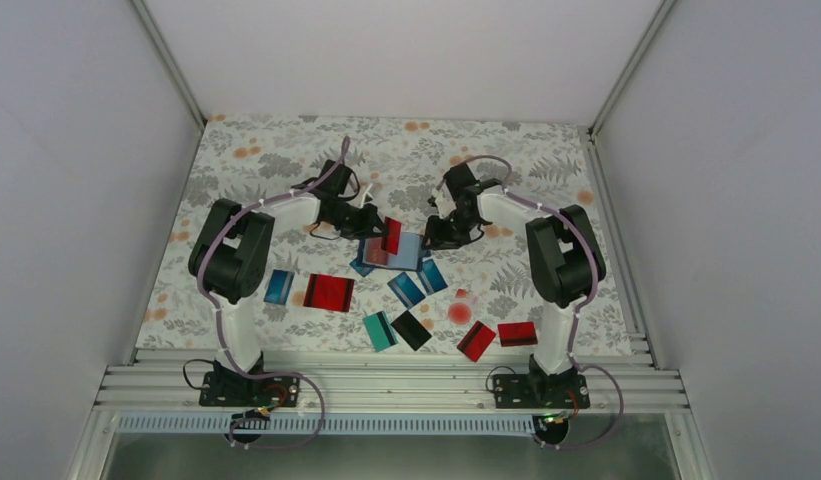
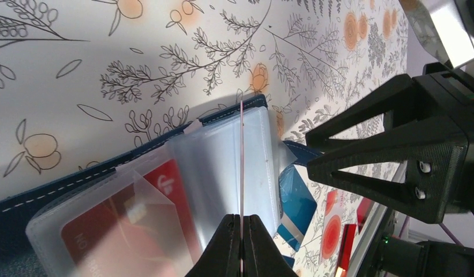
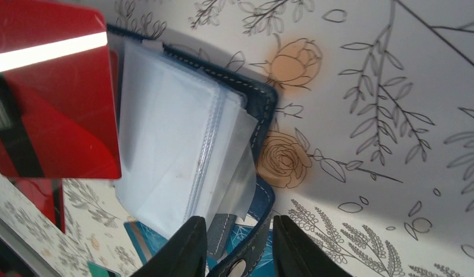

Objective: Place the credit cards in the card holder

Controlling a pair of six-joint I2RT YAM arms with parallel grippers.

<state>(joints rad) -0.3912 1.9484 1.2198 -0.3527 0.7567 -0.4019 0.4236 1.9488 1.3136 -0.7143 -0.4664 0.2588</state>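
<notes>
The navy card holder (image 1: 411, 255) lies open at mid-table with its clear sleeves up. My left gripper (image 1: 378, 228) is shut on a red credit card (image 1: 391, 235) and holds it on edge over the sleeves. In the left wrist view that card (image 2: 241, 167) shows edge-on between my shut fingers (image 2: 241, 225), over the holder (image 2: 217, 161); another red card (image 2: 136, 213) sits in a sleeve. My right gripper (image 1: 438, 238) is open at the holder's right edge. In the right wrist view its jaws (image 3: 239, 245) straddle the closure tab (image 3: 252, 254) beside the holder (image 3: 171, 144) and the held card (image 3: 55, 104).
Loose cards lie in front of the holder: blue (image 1: 278, 287), red (image 1: 329, 292), blue (image 1: 406, 289), teal (image 1: 380, 331), black (image 1: 411, 330), red (image 1: 476, 340) and red (image 1: 517, 333). A clear piece with a red dot (image 1: 459, 310) lies among them. White walls enclose the table.
</notes>
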